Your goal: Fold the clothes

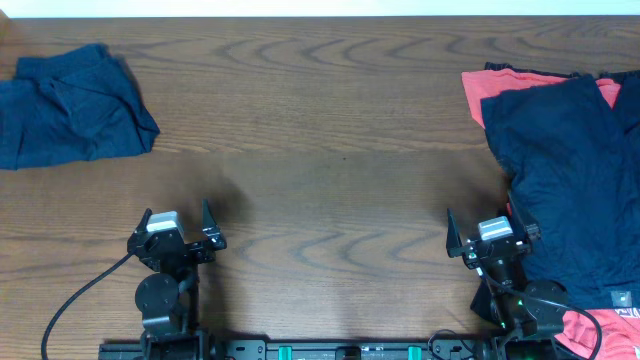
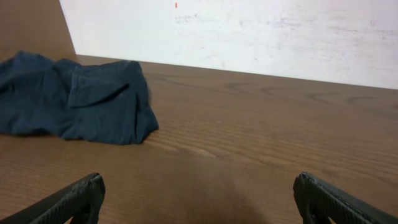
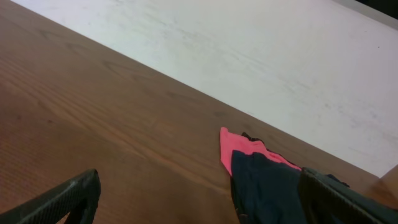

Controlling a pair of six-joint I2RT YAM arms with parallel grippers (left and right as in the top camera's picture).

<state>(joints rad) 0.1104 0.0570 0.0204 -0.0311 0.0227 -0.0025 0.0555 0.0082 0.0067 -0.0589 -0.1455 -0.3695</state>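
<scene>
Overhead view of a wooden table (image 1: 330,130) with 2 robot arms at its near edge. The left claw (image 1: 177,222) and the right claw (image 1: 487,230) both hang raised by that near edge. Each has its jaws spread wide with nothing between them.

At the table's far-left corner lies a navy bundle (image 1: 70,105), a dark blue T-shirt gathered into a compact, rumpled shape with soft creases. It looks like 1 shirt already dealt with, though the fold is loose rather than crisp.

Along the table's right edge a navy T-shirt (image 1: 570,170) lies spread open and wrinkled on top of a coral-red T-shirt (image 1: 476,95). The red shows at the table's far side and again at its near-right corner. Whether more shirts lie beneath cannot be told.

The left claw is well apart from any cloth, while the right claw sits just beside the right-edge shirts. Judged from this, the job is early: roughly 1 piece set aside, at least 2 unfolded, and none yet picked up.
</scene>
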